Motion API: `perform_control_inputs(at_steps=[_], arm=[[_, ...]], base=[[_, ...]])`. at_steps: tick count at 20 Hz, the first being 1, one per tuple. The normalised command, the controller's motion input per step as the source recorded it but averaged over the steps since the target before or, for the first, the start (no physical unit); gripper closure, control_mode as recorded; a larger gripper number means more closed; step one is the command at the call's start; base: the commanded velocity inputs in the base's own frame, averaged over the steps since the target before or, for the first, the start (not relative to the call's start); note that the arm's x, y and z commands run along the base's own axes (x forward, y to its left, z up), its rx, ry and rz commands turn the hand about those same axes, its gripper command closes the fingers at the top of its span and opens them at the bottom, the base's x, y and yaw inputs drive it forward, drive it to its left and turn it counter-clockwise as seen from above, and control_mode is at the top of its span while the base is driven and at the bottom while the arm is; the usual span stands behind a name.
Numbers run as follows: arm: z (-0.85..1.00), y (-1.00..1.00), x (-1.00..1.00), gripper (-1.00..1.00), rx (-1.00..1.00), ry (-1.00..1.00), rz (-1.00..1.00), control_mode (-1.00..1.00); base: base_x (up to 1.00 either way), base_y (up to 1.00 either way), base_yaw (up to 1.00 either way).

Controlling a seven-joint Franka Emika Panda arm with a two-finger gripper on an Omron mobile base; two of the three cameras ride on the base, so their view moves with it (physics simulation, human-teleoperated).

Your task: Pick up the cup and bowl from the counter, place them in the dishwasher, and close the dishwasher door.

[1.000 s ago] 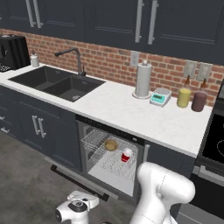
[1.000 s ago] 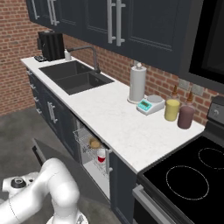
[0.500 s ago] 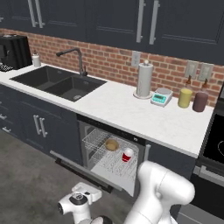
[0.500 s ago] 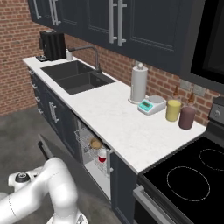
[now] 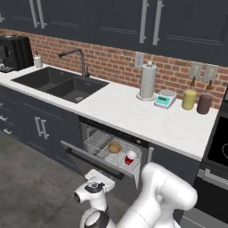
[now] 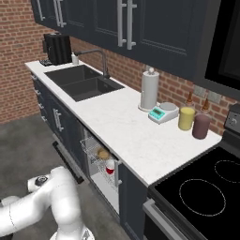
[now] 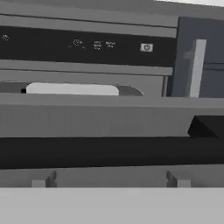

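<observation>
Dishwasher door (image 5: 95, 159) is the thing in hand now: it hangs part-way down, neither flat nor shut, w/ its bar handle along the near top edge. Cup (image 5: 130, 157) and bowl (image 5: 115, 147) both sit in the wire rack (image 5: 100, 143) inside the dishwasher (image 5: 116, 149), bowl to the left, cup upright just beside it on the right; from the right base view the same pair shows in the opening under the counter (image 6: 133, 140), cup (image 6: 109, 166) nearer, bowl (image 6: 103, 153) behind. So loading looks done, and closing is what's left.

Hand view looks close along the door: long dark bar (image 7: 109, 151) runs across the middle, pale panel above it, control strip w/ small icons higher up. Two finger tips (image 7: 43, 180) rise at the bottom edge, well apart, i.e. pincer stands wide w/ nothing btwn them.

Next move, as I judge it: get under or against the door edge near the handle and push up and inward till it seats. Needs a steady upward sweep, hand kept flat to the panel so it doesn't slip off.

Arm pose: bent low, elbow (image 5: 167, 193) bulky in the lower right of the left base view, wrist and hand (image 5: 94, 196) dropped below the door's front edge, near the floor (image 5: 31, 187). Right base view has the forearm (image 6: 51, 206) reaching left, low down.
</observation>
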Motion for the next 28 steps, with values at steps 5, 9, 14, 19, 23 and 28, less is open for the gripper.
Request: perform_control_inputs(at_steps=[5,9,14,19,23,28], arm=[[-0.1,-1.0,1.0,-1.0,0.09,-0.18,-0.01,-1.0],[-0.14,-1.0,1.0,-1.0,0.1,-0.09,-0.02,-1.0],[-0.1,-1.0,1.0,-1.0,0.11,-0.02,-0.02,-1.0],[-0.12,-1.0,1.0,-1.0,0.1,0.0,-0.05,-1.0],[-0.17,-1.0,1.0,-1.0,0.1,0.0,-0.05,-1.0],[-0.08,-1.0,1.0,-1.0,0.08,0.0,-0.05,-1.0]], base=[[0.0,0.0,0.0],[0.0,0.0,0.0],[0.0,0.0,0.0],[0.0,0.0,0.0],[0.0,0.0,0.0],[0.0,0.0,0.0]])
